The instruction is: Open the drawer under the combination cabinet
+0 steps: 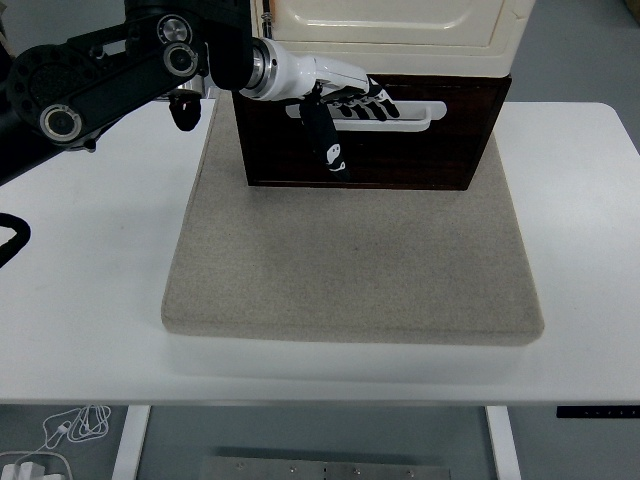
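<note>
The cream cabinet [390,22] stands at the back of the grey mat, with a dark brown drawer [400,150] under it. A white bar handle [415,113] runs across the drawer front. My left hand [355,100] reaches in from the upper left. Its black-tipped fingers [372,103] lie curled over the left half of the handle, and the thumb [325,140] hangs down against the drawer front. The drawer front sits flush with the cabinet, closed. My right arm is out of view.
A thick grey mat [350,270] covers the middle of the white table [90,300] and carries the cabinet. My left forearm [110,70] crosses the table's far left corner. Cables [70,430] lie on the floor below the near edge.
</note>
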